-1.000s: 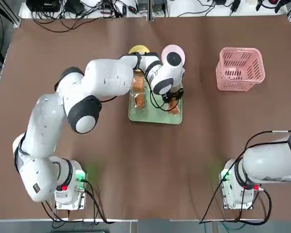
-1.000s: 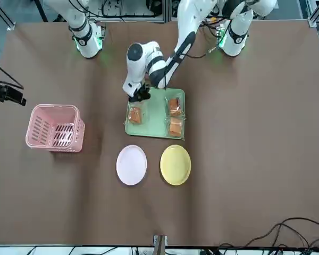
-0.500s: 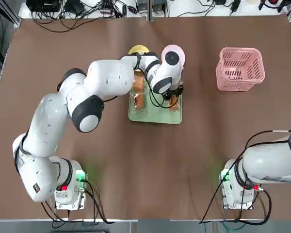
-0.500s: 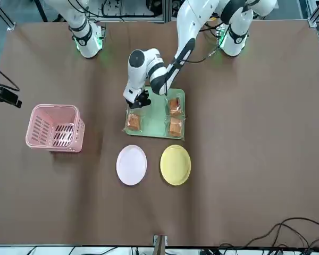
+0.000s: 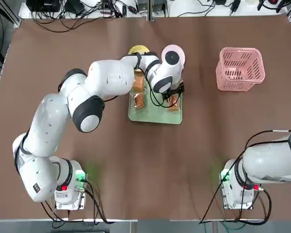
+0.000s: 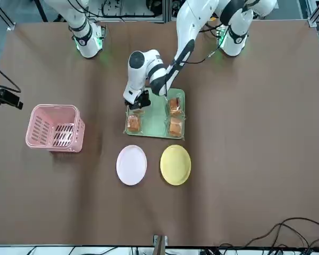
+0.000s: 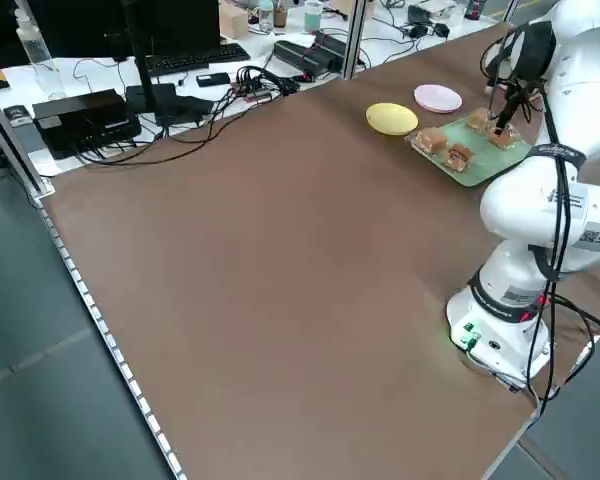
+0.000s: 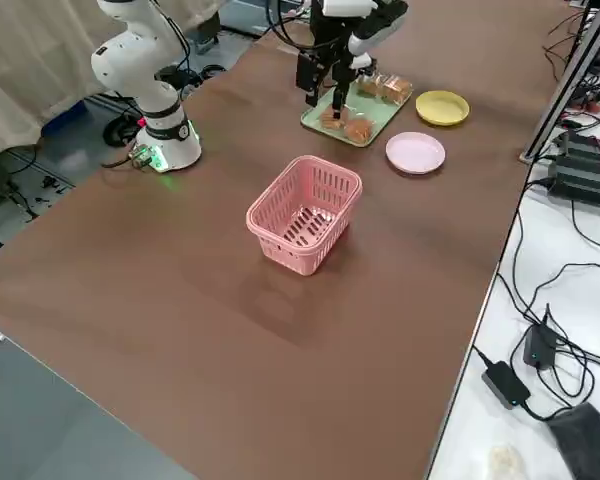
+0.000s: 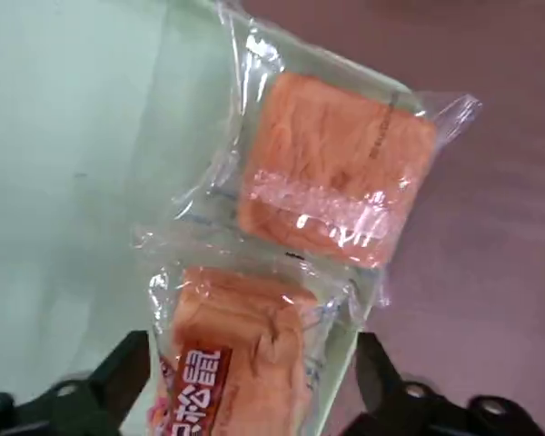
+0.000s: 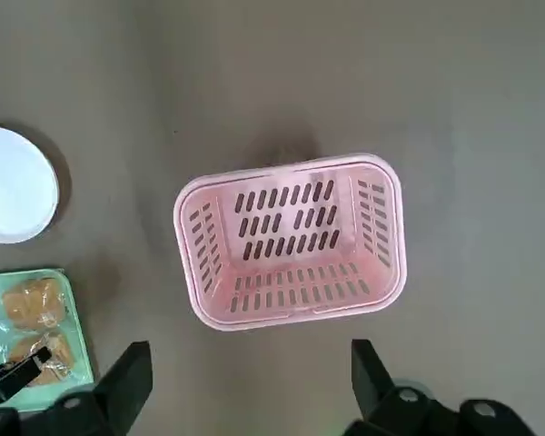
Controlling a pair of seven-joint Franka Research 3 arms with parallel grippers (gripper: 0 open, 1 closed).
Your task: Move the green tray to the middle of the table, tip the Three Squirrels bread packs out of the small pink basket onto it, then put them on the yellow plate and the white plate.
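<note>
Tray: the pale green tray (image 6: 155, 114) lies mid-table, low-rimmed, just beside the yellow plate (image 6: 175, 164) and white plate (image 6: 131, 165).
Bread packs: clear packets of golden-brown bread (image 9: 331, 182) lie on the tray; the front view shows one pile (image 6: 133, 122) on one side and two (image 6: 174, 116) on the other.
Left gripper: the left gripper (image 9: 254, 381) hangs over the overlapping packs, fingers spread wide, grasping nothing.
Wrist detail: red-and-white lettering on the nearer pack (image 9: 236, 363) shows only in the left wrist view.
Basket: the pink basket (image 10: 291, 241) stands upright and empty, well apart from the tray.
Right gripper: the right gripper (image 10: 250, 391) hangs above the basket, fingers spread; its arm's base sits at the table's near edge.
</note>
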